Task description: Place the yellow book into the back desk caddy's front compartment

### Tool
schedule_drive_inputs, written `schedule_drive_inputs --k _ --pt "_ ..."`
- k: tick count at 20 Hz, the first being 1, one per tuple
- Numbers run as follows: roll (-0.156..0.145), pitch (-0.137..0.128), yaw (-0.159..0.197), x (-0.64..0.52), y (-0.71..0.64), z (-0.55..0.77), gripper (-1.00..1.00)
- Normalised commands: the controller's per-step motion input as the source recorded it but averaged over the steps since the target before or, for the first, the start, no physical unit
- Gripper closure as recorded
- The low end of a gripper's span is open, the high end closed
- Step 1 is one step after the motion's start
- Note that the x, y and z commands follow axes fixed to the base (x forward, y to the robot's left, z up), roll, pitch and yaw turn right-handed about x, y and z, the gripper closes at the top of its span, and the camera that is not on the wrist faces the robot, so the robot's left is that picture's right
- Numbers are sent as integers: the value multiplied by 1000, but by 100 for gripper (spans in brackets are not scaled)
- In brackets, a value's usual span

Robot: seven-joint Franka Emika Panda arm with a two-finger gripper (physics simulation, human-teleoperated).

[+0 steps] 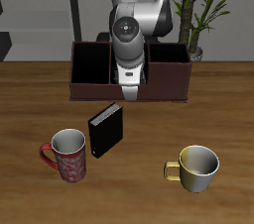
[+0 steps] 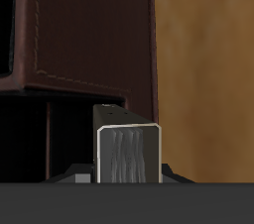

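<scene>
The arm's own body is blocking most of the gripper [image 1: 128, 91] in the exterior view, so the fingers aren't really showing there. In the wrist view the yellow book [image 2: 126, 154] is sitting right at the tool, page edges facing the camera, and it looks clamped, though the fingertips are getting cut off. The back desk caddy [image 1: 94, 67] is lying directly under the tool. Can't make out the front compartment. A black book [image 1: 106, 130] is standing nearer the table's front edge.
</scene>
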Motion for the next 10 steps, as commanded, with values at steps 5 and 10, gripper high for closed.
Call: schedule_drive_inputs --k 5,10 --pt "13 71 -35 -119 198 -213 100" --pt "69 48 -111 -203 293 -6 -100"
